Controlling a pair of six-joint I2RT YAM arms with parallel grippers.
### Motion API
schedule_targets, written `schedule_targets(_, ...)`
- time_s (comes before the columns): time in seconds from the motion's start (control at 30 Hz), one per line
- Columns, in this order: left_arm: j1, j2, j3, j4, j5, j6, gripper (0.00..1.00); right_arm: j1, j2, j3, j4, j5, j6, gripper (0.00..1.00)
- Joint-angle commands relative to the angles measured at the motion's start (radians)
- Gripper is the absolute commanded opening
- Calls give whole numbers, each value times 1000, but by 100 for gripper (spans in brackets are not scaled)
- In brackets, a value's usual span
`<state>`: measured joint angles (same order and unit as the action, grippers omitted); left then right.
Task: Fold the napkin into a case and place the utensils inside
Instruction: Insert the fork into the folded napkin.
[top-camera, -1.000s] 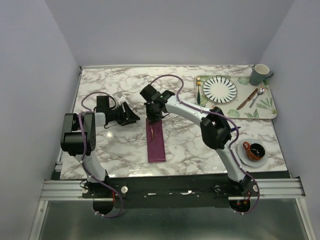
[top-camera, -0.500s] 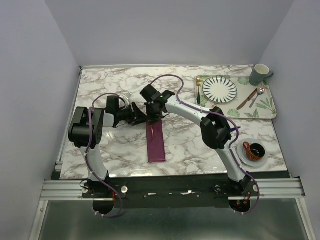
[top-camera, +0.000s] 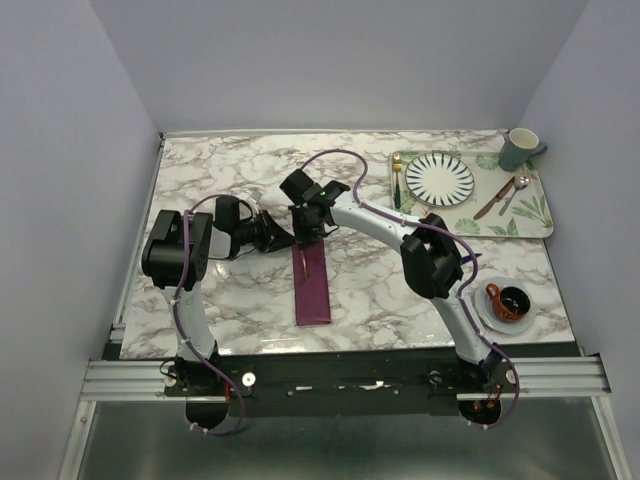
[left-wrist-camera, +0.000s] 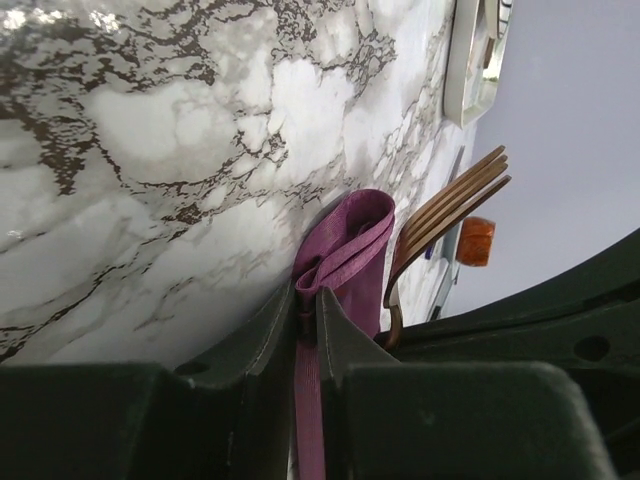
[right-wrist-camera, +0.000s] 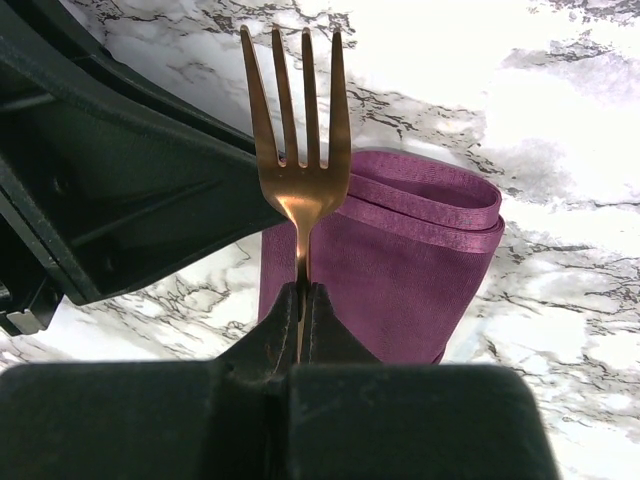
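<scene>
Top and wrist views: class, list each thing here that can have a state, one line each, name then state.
case, folded flat, far end looped open
fork, held by its neck, tines past the case's end
left gripper, shut on the case's edge
right gripper, shut on the fork
grey mug, upright
orange cup, upright
</scene>
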<state>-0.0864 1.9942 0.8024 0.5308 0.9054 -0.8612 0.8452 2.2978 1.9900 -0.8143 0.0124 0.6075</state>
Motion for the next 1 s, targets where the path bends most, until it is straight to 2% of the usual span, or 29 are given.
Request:
schedule_targets(0.0, -3, 31, -38, 116, -54, -87, 17, 11, -40, 1, -31, -8, 21, 1)
schedule_targets(0.47, 5, 41, -42, 196, -126, -171, 0, 9, -29, -2, -49, -46, 31, 1)
schedule_targets(0.97, 20, 66, -3, 199, -137, -167, 0, 9, -31, -39, -52, -100, 31, 1)
